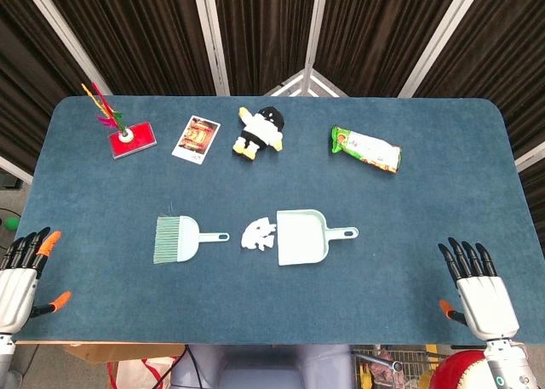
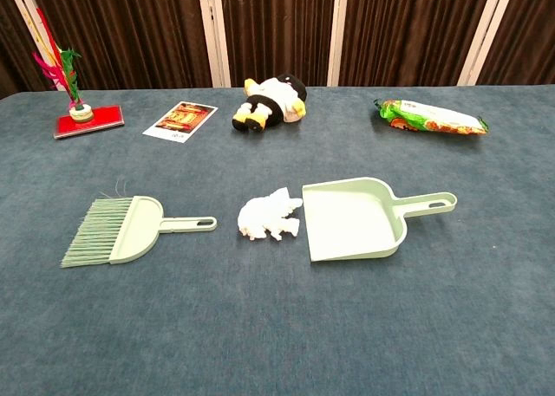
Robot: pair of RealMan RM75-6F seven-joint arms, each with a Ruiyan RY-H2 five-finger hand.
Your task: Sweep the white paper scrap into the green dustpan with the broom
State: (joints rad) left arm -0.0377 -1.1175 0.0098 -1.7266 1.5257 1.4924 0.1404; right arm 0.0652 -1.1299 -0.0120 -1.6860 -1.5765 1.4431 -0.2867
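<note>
A crumpled white paper scrap (image 1: 258, 234) (image 2: 268, 216) lies mid-table, just left of the mouth of the pale green dustpan (image 1: 302, 237) (image 2: 351, 217), whose handle points right. Further left lies the small green broom (image 1: 177, 239) (image 2: 121, 230), bristles to the left and handle toward the scrap. My left hand (image 1: 21, 278) hovers at the table's front left corner, fingers spread, holding nothing. My right hand (image 1: 477, 291) is at the front right, fingers spread and empty too. Neither hand shows in the chest view.
Along the far side of the blue table (image 1: 426, 210) sit a red base with feathers (image 1: 128, 136) (image 2: 82, 117), a printed card (image 1: 196, 139) (image 2: 179, 120), a plush penguin (image 1: 260, 132) (image 2: 270, 101) and a green snack bag (image 1: 366, 148) (image 2: 431, 116).
</note>
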